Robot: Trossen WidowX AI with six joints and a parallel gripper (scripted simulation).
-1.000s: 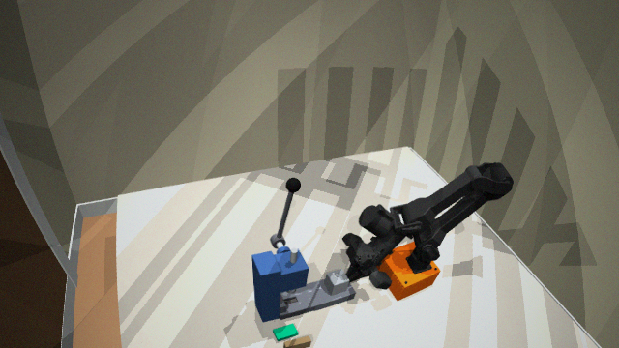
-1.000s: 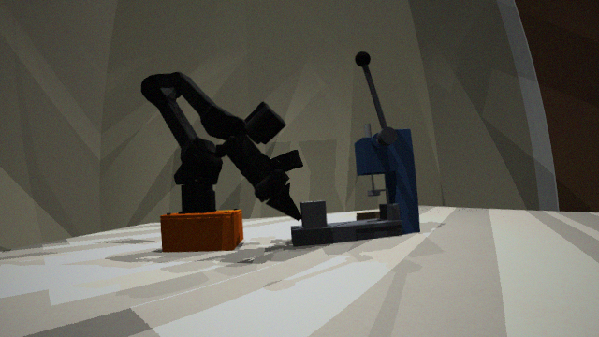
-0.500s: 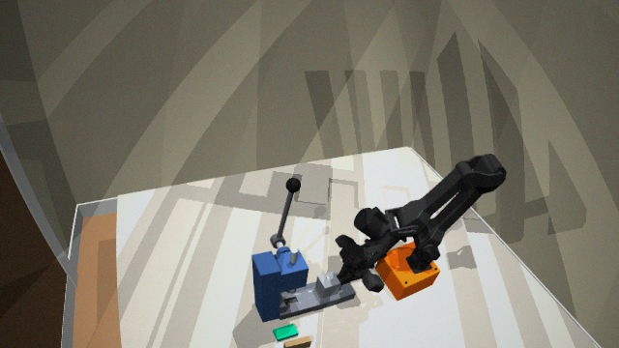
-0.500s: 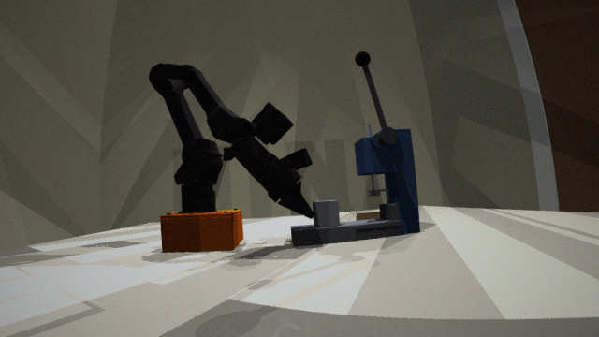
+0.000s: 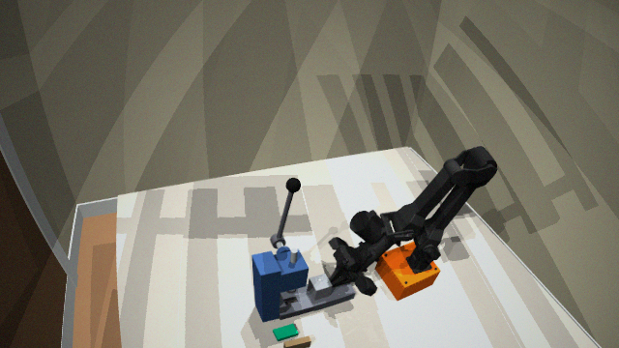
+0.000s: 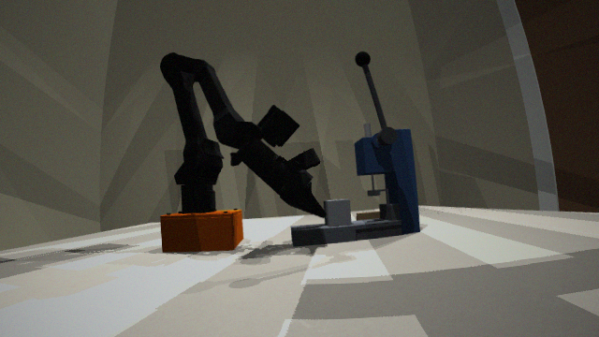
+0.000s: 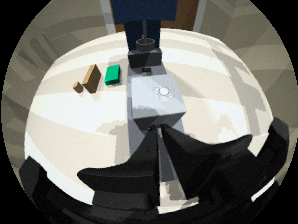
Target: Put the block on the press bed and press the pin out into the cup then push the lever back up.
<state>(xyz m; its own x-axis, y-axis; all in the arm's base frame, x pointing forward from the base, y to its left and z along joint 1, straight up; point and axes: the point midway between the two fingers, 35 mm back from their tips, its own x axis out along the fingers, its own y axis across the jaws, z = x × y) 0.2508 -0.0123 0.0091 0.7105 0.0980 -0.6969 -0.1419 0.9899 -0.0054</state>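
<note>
The grey block (image 5: 320, 286) (image 6: 337, 212) (image 7: 155, 102) stands upright on the press bed (image 5: 341, 295) (image 6: 309, 236), towards the arm's end and short of the punch (image 6: 372, 185) (image 7: 145, 45). A pale round pin end (image 7: 164, 91) shows in its top. My gripper (image 5: 333, 283) (image 6: 324, 215) (image 7: 157, 127) is shut and empty, its tips at the block's arm-side face; whether they touch it is hard to tell. The blue press (image 5: 267, 290) (image 6: 406, 183) stands beyond, with its lever (image 5: 286, 213) (image 6: 374, 95) raised. I cannot make out the cup.
A green piece (image 5: 285, 332) (image 7: 113, 75) and a brown bar (image 5: 297, 342) (image 7: 92, 78) lie beside the press. A small brown piece (image 7: 77, 87) is near the bar. A dark upright stop (image 7: 145, 58) crosses the bed near the press column. The orange arm base (image 5: 411, 277) (image 6: 201, 231) stands opposite.
</note>
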